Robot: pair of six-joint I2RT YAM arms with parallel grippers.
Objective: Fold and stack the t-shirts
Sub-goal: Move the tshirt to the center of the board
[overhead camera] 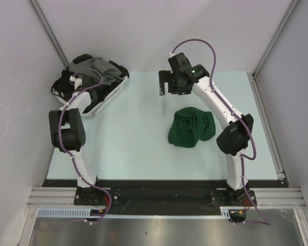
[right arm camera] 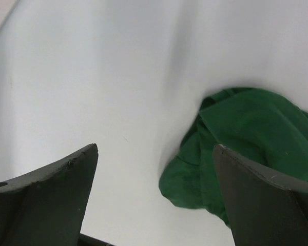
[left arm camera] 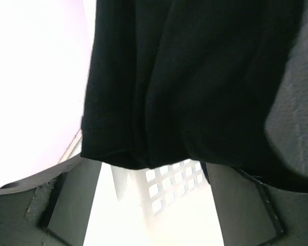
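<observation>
A dark green t-shirt [overhead camera: 191,127] lies crumpled on the table right of centre; it also shows in the right wrist view [right arm camera: 246,138]. My right gripper [overhead camera: 166,88] hangs open and empty above the table behind it; in the right wrist view the gripper [right arm camera: 156,147] has its jaws wide apart. A grey t-shirt [overhead camera: 96,65] and black t-shirts [overhead camera: 66,87] are heaped in the white basket [overhead camera: 110,95]. My left gripper [overhead camera: 76,78] is down in that heap. In the left wrist view the gripper [left arm camera: 146,164] is open, and a black shirt [left arm camera: 185,77] hangs over its tips.
The white basket stands at the table's back left corner, and its lattice wall [left arm camera: 174,182] shows between my left fingers. Grey cloth [left arm camera: 297,118] lies at the right of the left wrist view. Walls close in the table at the left, back and right.
</observation>
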